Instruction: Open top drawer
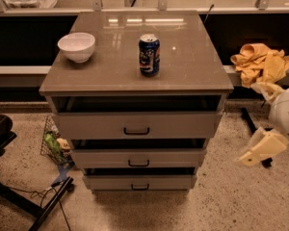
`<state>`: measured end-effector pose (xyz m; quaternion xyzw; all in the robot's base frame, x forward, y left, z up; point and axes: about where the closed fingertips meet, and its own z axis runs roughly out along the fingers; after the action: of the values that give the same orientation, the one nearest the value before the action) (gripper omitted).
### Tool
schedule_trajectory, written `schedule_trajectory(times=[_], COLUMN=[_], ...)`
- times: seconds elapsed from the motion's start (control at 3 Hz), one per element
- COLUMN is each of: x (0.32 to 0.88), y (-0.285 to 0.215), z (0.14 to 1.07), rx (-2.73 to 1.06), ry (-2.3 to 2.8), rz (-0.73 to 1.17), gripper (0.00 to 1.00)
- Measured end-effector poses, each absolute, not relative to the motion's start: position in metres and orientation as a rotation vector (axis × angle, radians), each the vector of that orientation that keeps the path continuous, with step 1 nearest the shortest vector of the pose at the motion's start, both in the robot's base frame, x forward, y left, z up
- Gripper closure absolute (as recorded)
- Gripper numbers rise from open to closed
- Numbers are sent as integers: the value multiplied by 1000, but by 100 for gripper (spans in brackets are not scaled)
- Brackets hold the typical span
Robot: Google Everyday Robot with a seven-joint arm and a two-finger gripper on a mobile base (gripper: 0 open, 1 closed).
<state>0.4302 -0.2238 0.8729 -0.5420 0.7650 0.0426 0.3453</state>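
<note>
The top drawer (137,124) is the widest of three grey-beige drawers in a low cabinet and has a small dark bar handle (136,131). Its front stands a little out from the cabinet, with a dark gap above it. My gripper (260,150), cream-coloured, hangs low at the right edge of the view. It is clear of the cabinet's right side, about level with the top drawer, and touches nothing.
A white bowl (76,46) and a blue soda can (149,55) stand on the cabinet top (192,66). The bottom drawer (139,182) sits lowest. A yellow cloth (260,64) lies at the right. A wire basket (55,143) and black chair legs (24,203) are on the floor at the left.
</note>
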Motion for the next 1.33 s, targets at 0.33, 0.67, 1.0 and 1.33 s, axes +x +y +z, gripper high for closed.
schedule_trajectory(times=[0.33, 0.67, 1.0, 1.33], x=[451, 473, 477, 475], y=[-220, -211, -209, -189], z=[848, 832, 833, 830], rx=[-1302, -1272, -1276, -1280], ry=[1863, 1782, 1767, 1695], rz=[126, 96, 79, 131], gripper=[0, 0, 0, 0])
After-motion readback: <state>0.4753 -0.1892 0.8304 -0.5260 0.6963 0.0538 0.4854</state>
